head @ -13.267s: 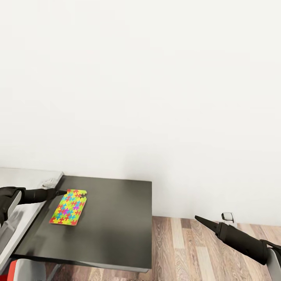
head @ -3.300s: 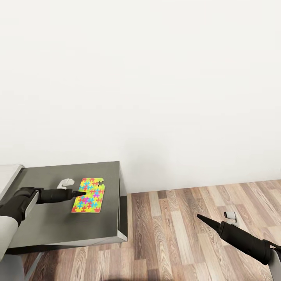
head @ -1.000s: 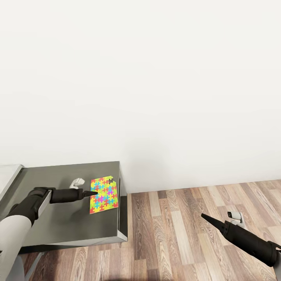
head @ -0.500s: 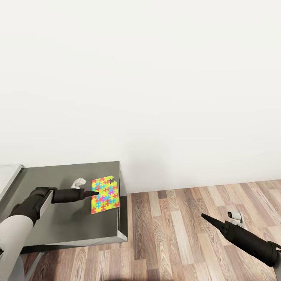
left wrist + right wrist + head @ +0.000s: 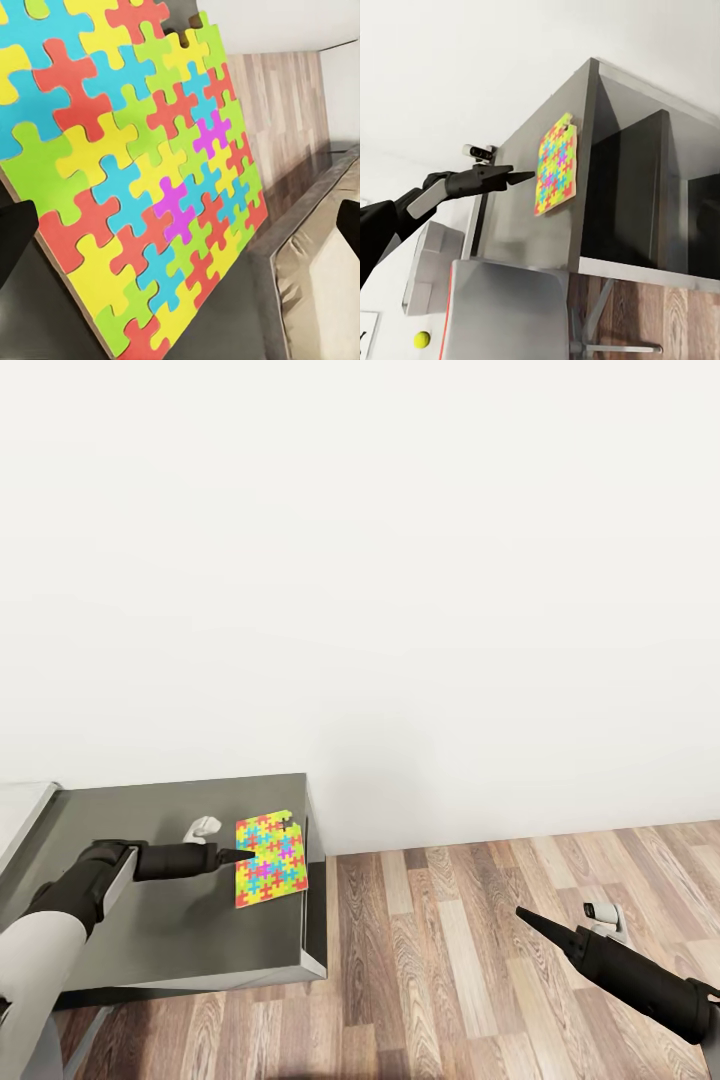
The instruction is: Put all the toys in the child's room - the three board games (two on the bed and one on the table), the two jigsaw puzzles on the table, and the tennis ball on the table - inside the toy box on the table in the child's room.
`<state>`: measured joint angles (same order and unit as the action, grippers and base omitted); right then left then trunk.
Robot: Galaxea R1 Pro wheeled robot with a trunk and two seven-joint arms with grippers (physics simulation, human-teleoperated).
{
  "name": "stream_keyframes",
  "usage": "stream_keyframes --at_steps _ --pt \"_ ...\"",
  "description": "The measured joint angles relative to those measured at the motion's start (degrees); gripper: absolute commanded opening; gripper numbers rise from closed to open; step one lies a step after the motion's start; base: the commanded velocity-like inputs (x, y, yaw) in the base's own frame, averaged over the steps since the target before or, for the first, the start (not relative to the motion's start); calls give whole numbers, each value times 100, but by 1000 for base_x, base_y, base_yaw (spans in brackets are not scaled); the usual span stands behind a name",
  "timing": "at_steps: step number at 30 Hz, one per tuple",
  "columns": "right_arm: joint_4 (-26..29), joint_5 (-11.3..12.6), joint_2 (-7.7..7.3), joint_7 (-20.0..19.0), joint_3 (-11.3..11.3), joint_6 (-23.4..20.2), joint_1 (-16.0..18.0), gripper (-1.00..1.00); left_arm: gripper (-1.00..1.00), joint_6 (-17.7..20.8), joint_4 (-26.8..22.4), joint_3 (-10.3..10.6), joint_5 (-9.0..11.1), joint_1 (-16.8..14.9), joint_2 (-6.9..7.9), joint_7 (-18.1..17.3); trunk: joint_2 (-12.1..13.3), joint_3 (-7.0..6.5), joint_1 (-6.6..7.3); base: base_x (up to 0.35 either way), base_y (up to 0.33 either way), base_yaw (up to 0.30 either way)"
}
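A jigsaw puzzle [image 5: 270, 860], a flat board of bright interlocking pieces, lies on the dark cabinet top [image 5: 150, 920] at its right edge. In the right wrist view the puzzle [image 5: 555, 165] slightly overhangs that edge. My left gripper [image 5: 236, 855] reaches across the cabinet with its tip at the puzzle's left side. In the left wrist view the puzzle [image 5: 142, 187] spreads between dark fingertips [image 5: 13, 240] that stand far apart, so the gripper is open. My right gripper [image 5: 524, 914] hangs over the wood floor, holding nothing. A small yellow-green tennis ball [image 5: 421, 339] is in the right wrist view.
The pale grey table [image 5: 20, 805] adjoins the cabinet on the left. Below the cabinet top are open shelves [image 5: 630, 187]. A plain white wall [image 5: 400, 610] stands behind. Wood-plank floor [image 5: 450, 980] stretches to the right of the cabinet.
Over the last seconds my left gripper slid the puzzle rightwards across the cabinet top to its right edge. In the last half second it crept only slightly. The right arm barely moved.
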<state>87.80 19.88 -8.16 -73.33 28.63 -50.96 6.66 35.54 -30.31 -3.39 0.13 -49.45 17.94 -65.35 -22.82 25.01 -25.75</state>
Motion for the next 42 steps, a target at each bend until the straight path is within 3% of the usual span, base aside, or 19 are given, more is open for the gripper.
stream_keyframes --at_steps 13,24,42 --pt "0 0 -2 -7 2 -2 -1 100 100 2 0 0 10 0 -96 -12 0 0 0 0 0 0" --pt "0 -55 0 -253 120 3 -2 100 100 8 0 0 3 0 -183 -7 0 0 0 0 0 0" --pt "-1 -60 0 -266 131 4 -2 100 100 15 0 -7 7 0 -229 -5 0 0 0 0 0 0"
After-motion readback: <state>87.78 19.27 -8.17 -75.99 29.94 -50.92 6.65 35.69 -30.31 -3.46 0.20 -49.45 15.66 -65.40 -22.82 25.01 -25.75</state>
